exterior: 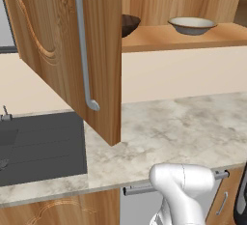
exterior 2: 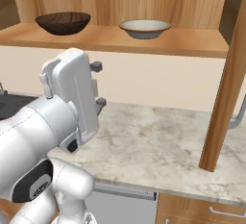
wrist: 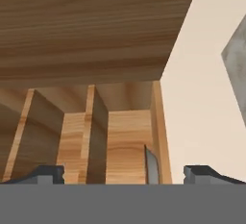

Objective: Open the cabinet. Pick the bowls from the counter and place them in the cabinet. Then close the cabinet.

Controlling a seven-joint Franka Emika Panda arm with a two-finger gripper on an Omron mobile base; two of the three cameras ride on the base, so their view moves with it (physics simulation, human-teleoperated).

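Both bowls already on the cabinet shelf [exterior 2: 192,45]: wood bowl [exterior 2: 63,22] to the left, tan bowl [exterior 2: 144,28] to the right, apart from each other, both upright, rims level; round, so no long axis of their own; surface [exterior 2: 158,141] below carrying no bowl in view.

Remaining step, by judgement: closing the cabinet; both doors standing open.

Left door [exterior: 62,50] swung out over the surface and sink [exterior: 38,147], free edge toward the camera; bar handle [exterior: 84,45] on its outer face, long axis vertical, running most of the door's height.

Right door [exterior 2: 226,88] seen edge-on at the right of the right base view, also vertical, bottom corner low over the surface; bit of its handle [exterior 2: 238,119] peeking behind the edge.

Gripper [exterior 2: 98,83] held below shelf level, in front of the backsplash, left of centre; jaws spread wide, one above the other in the right base view, nothing between them.

Hand view looking into the open cabinet, at its shelves and a bowl on the lowest one; finger tips [wrist: 48,174] wide apart, empty.

Key relation: left door nearer the hand, up and to its left; right door well off to the right.

Likely need: push on a door's outer face or free edge, swinging it back toward the shelf; risk of clipping the shelf edge on the way up.
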